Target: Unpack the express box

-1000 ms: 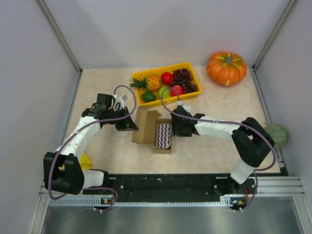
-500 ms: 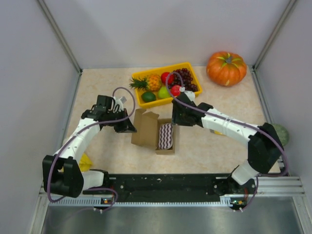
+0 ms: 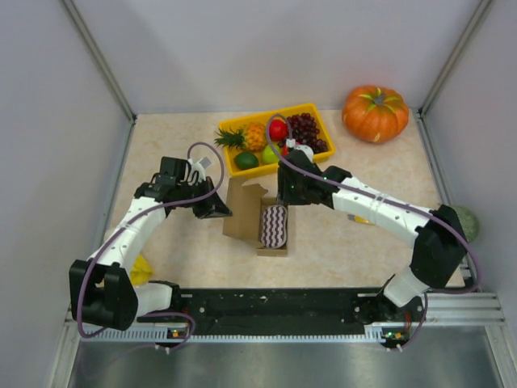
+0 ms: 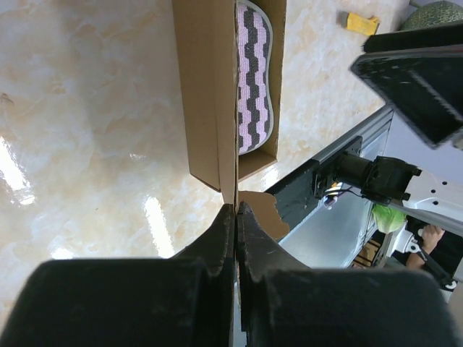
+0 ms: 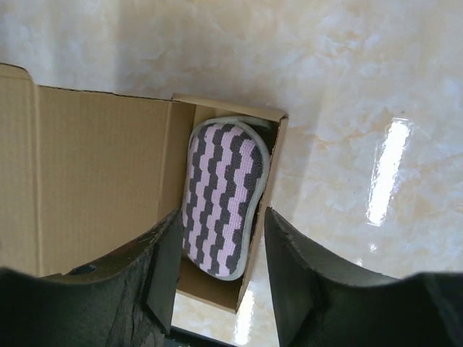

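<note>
Opened but not yet emptied: the express box [image 3: 241, 215], lying about the middle of the counter [image 3: 178, 145], just to the near side of the yellow tray [image 3: 266, 115], lid flap folded out to the left and body open to the ceiling. Inside, lying flat and untouched, one striped pad [image 3: 273, 225] in pink and grey. Judged from that, roughly halfway through: opening done; lifting the pad out and setting it down on the counter left to do. Pinched fully shut on the outer edge of the flap, holding it back: the left hand [image 3: 223, 210]. Poised over the far end of the box, about half spread and gripping nothing, pad showing between the fingers in the wrist view: the right hand [image 3: 285, 194]. By count: one box, one pad, two hands, one tray along the far edge with a pineapple [image 3: 252, 137], a bunch of grapes [image 3: 307, 131] and other fruit partly hidden behind the right arm, so not fully countable; one pumpkin [image 3: 375, 113] in the far right corner; one green round fruit [image 3: 460, 220] at the right edge; one small yellow thing [image 3: 142, 268] near the left near corner.
</note>
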`<state>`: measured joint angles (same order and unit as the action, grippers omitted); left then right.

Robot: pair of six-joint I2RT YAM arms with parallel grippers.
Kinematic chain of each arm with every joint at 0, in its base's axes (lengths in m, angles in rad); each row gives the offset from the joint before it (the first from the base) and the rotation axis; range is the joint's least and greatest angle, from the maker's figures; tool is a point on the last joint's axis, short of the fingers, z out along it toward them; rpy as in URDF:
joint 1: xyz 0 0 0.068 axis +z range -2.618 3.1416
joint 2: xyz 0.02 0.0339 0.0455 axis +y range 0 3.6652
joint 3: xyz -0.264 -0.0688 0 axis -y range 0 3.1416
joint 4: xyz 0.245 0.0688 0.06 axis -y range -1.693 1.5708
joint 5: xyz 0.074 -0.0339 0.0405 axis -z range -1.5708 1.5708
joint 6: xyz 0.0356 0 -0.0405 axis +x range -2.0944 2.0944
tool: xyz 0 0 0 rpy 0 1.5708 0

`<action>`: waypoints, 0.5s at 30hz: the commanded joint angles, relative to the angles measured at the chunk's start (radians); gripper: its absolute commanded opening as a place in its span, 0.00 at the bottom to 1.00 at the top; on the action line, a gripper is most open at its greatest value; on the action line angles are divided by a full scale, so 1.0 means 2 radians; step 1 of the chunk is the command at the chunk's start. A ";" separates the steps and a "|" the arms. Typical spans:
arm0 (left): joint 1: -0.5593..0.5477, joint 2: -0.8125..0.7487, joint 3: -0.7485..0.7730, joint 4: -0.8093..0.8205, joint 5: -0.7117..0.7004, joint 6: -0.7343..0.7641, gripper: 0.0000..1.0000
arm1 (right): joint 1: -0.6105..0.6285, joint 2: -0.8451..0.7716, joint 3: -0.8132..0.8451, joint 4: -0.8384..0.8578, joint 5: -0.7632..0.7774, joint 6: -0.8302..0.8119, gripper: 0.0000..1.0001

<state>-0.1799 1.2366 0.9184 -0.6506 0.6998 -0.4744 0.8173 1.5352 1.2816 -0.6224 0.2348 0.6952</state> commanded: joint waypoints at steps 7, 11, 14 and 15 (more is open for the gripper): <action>-0.002 -0.012 0.010 0.020 0.013 -0.004 0.01 | 0.011 0.072 0.026 0.029 -0.042 -0.034 0.41; -0.003 -0.011 0.011 0.021 0.011 -0.010 0.00 | 0.013 0.092 0.029 0.030 -0.057 -0.022 0.40; -0.003 -0.009 0.012 0.020 0.001 -0.027 0.00 | 0.015 0.099 0.023 0.027 -0.052 -0.007 0.40; -0.003 -0.009 0.012 0.022 0.001 -0.031 0.00 | 0.015 0.101 0.021 0.026 -0.051 -0.003 0.40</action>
<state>-0.1806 1.2366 0.9184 -0.6434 0.7010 -0.4957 0.8295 1.7256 1.2919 -0.5922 0.1387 0.6540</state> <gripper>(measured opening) 0.012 0.400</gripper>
